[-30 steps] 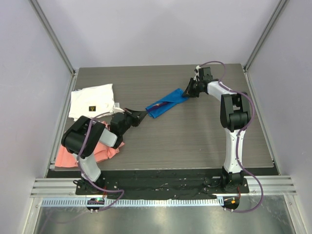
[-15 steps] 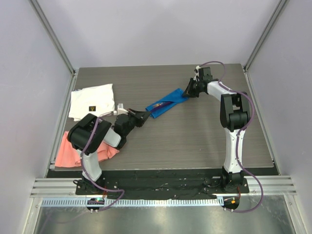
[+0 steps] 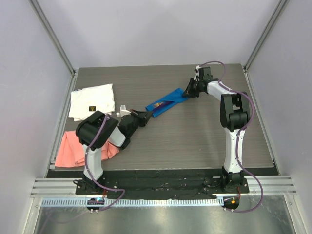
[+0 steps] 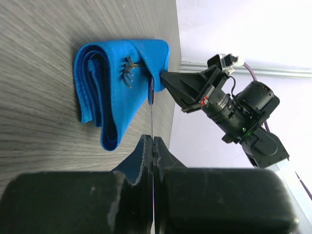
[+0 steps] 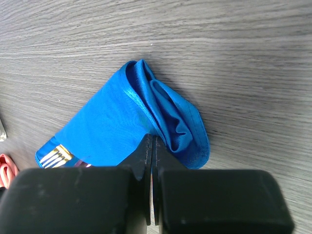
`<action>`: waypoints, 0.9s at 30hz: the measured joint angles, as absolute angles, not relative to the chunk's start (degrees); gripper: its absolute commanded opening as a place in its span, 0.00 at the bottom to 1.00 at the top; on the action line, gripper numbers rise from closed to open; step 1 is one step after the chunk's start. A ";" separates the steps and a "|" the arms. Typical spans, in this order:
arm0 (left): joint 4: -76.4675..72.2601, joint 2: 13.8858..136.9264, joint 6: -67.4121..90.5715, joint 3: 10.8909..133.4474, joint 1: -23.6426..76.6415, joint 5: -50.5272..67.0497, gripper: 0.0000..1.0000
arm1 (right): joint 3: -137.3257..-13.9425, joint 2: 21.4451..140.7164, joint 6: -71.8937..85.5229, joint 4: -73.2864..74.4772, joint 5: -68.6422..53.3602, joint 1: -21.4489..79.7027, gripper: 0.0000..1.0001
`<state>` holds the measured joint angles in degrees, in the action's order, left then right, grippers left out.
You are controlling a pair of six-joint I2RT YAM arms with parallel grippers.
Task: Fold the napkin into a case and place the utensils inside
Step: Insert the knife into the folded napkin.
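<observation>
- Left fingers (image 4: pixel 145 152) are squeezed tight together. A thin purple utensil (image 3: pixel 159 104) runs from between them straight into the blue case (image 3: pixel 168 101), so the left gripper (image 4: pixel 153 141) looks like it is holding that piece by its end.
- Right fingers (image 5: pixel 144 152) are squeezed tight too. The right gripper (image 5: pixel 152 140) seems to pinch the bunched-up edge of the case at the other end.
- Pale fork tines (image 5: pixel 56 157) peek out of the case's far end, next to a bit of purple (that is the second utensil, mostly tucked in).
- The case lies slanted on the dark table (image 3: pixel 195 136), between the two grippers.
- A white cloth (image 3: pixel 92 100) and a pink cloth (image 3: pixel 70 151) sit well off to the left.
- What could go wrong: I think a hard push from the left could slide the whole case along, or make the soft folds pop open.
- If the right gripper lets go too soon, the cloth may unroll and the pieces could slip out.
- If the purple piece tilts, it might poke under the cloth and miss the pocket.
</observation>
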<state>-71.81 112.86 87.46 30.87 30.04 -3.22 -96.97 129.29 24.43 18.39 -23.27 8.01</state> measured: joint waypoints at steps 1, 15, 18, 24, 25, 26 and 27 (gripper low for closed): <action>-72.14 113.45 87.90 30.98 30.30 -3.64 0.00 | -96.97 129.29 24.43 18.39 -23.27 8.01 0.01; -75.18 118.91 89.58 34.06 32.45 -8.73 0.00 | -97.25 129.29 24.38 18.48 -23.24 7.75 0.01; -75.22 119.48 89.54 34.54 32.47 -8.80 0.00 | -97.30 129.29 24.36 18.48 -23.24 7.75 0.01; -75.46 120.38 89.06 35.70 30.96 -6.02 0.00 | -98.72 130.17 24.36 18.96 -23.35 7.75 0.01; -75.50 120.38 88.64 35.75 30.48 -5.28 0.00 | -98.85 130.28 24.36 18.96 -23.44 7.75 0.01; -75.53 120.38 88.16 35.79 30.00 -4.47 0.00 | -98.87 130.30 24.36 19.00 -23.49 7.75 0.01; -75.53 120.38 87.70 35.90 29.36 -3.40 0.00 | -98.89 130.32 24.36 19.11 -23.51 7.75 0.01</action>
